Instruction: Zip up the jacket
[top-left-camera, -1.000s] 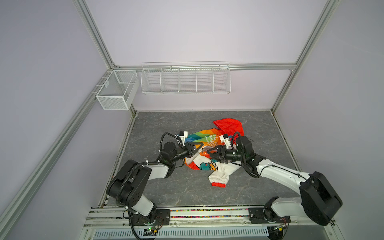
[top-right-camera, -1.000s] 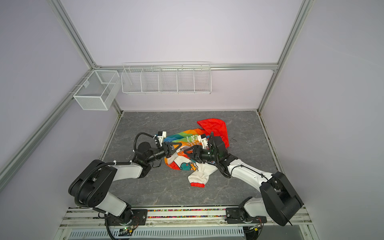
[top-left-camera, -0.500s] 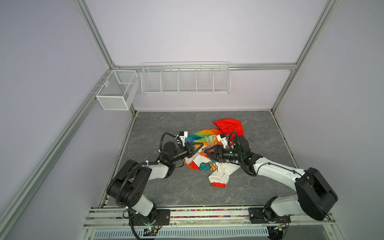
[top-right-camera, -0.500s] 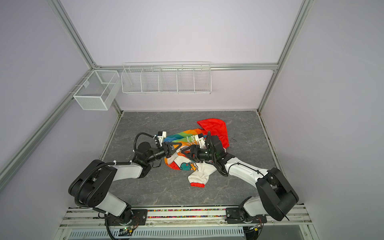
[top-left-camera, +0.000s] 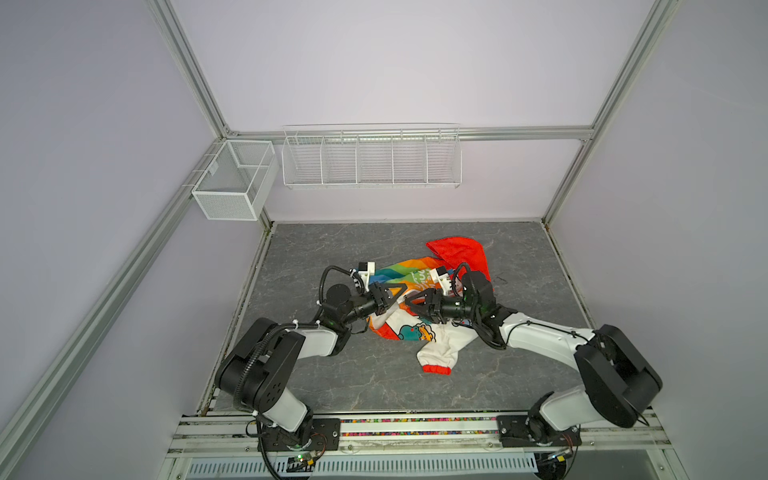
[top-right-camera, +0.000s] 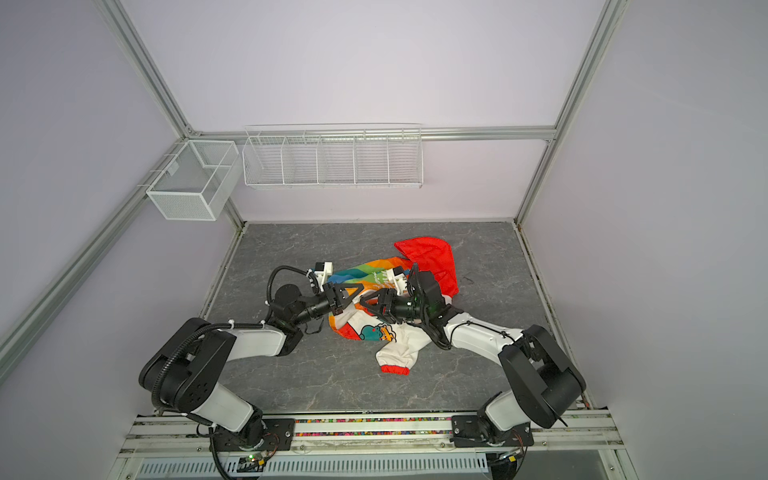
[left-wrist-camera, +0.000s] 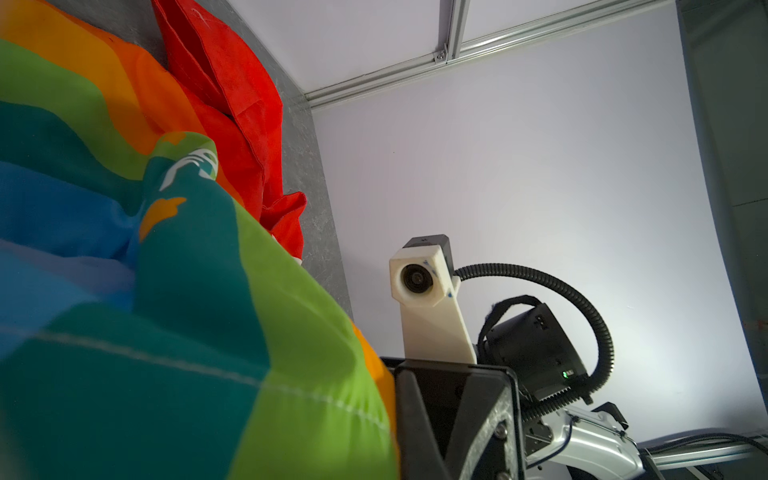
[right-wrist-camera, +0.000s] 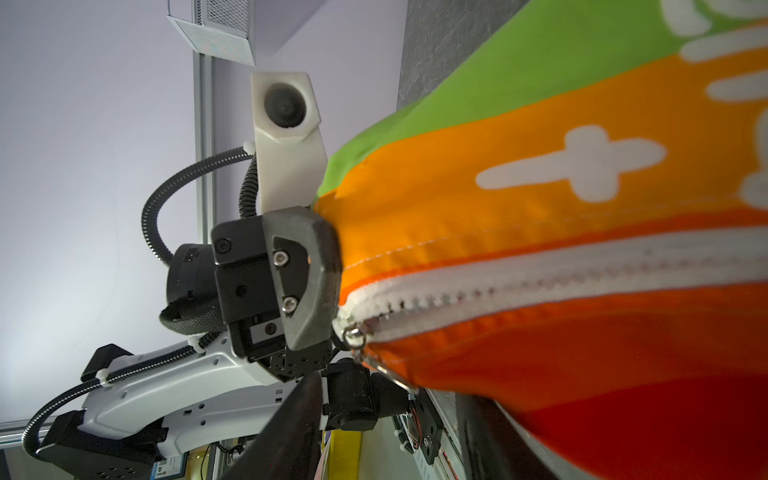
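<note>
Red cuff (top-left-camera: 436, 369) and its white sleeve (top-left-camera: 438, 347) lie nearest the rail (top-left-camera: 415, 420), unmoved over the last second. Just behind them is the change: the right gripper (top-left-camera: 411, 305) has advanced across the jacket (top-left-camera: 415, 332) toward the left gripper (top-left-camera: 397, 296), and the two now stand almost nose to nose over the bunched middle of the garment. The left gripper has not shifted; it is fully closed, pinching the orange edge at the foot of the zipper (right-wrist-camera: 540, 282). The right gripper's jaws stand about half apart and we see nothing between them. In the right wrist view the slider (right-wrist-camera: 353, 333) sits at the very end of the zipper, right against the left gripper, with a thin wire pull (right-wrist-camera: 386, 371) hanging from it. We read this as the approach to the pull: edge anchored, zipping not yet begun. Obstacles, as we judge them: the left gripper crowds the slider and leaves little room for a second pair of jaws. The pull is thin and slack. The jacket lies crumpled on the grey table (top-left-camera: 332, 374), printed side up, so the track may not run straight until tensioned. Farther back the red hood (top-left-camera: 461, 253) spreads toward the wall. On the walls hang a mesh box (top-left-camera: 232, 183) and a wire rack (top-left-camera: 370, 158), well apart from the work.
</note>
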